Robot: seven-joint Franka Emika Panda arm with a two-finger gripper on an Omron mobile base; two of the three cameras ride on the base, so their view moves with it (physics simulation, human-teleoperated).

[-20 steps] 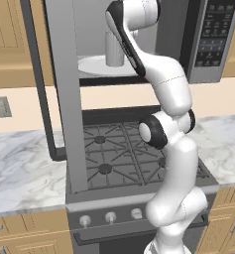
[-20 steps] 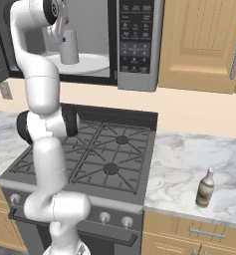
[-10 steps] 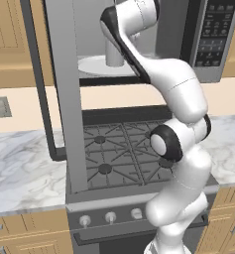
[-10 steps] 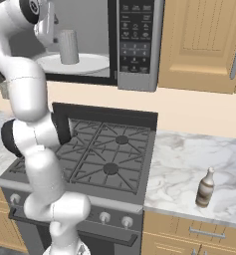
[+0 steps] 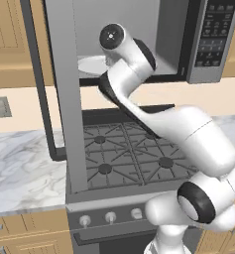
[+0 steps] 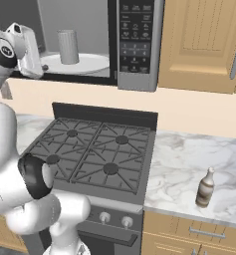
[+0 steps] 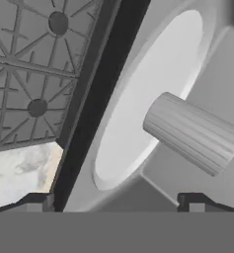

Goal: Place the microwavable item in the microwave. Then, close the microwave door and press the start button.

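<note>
The grey cup point(image 6: 68, 46) stands upright on the white turntable plate point(image 6: 89, 63) inside the microwave point(image 6: 89, 20); nothing holds it. In the hand view the cup point(image 7: 192, 133) lies ahead and to the right on the plate point(image 7: 143, 108). My gripper point(image 7: 116, 201) is open and empty, its fingertips point(image 7: 38, 199) wide apart. The hand point(image 6: 29, 51) hangs outside the oven's mouth, left of the cup. The microwave door point(image 5: 63, 99) stands wide open, with its dark bar handle point(image 5: 39, 94) on the left. The button panel point(image 6: 135, 40) is on the oven's right.
A gas stove point(image 6: 97, 152) with dark grates sits under the microwave, marble counter point(image 6: 189, 164) on both sides. A small brown-and-white bottle point(image 6: 205, 188) stands on the right counter. Wooden cabinets point(image 6: 199, 40) flank the oven. My arm point(image 5: 153, 114) crosses in front of the opening.
The gripper has let go of the cup and drawn back out of the microwave to the left. The cup stays standing on the plate.
</note>
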